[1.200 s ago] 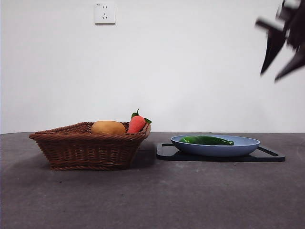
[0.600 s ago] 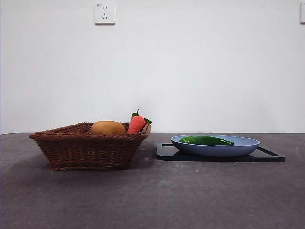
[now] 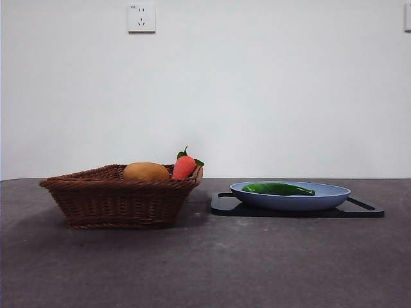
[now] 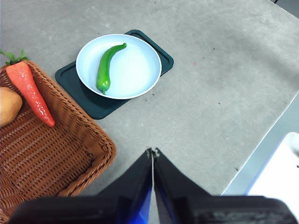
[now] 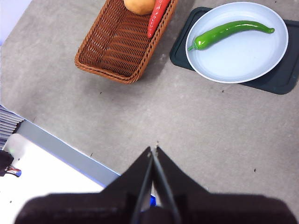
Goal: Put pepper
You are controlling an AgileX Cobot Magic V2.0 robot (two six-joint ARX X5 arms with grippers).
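The pepper lies in the blue plate on its black tray. My left pincer and right pincer hang pressed closed, empty, above the tabletop.

Left end effector and right end effector seemingly closed, raised.

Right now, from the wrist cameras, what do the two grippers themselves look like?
The left gripper has two glossy black jaws tapering to thin pointed tips, with a strip of blue showing along their inner edges near the base. The right gripper looks the same: two slim black wedge-shaped jaws, a small blue patch low between them. No cables, markings or labels show on either.
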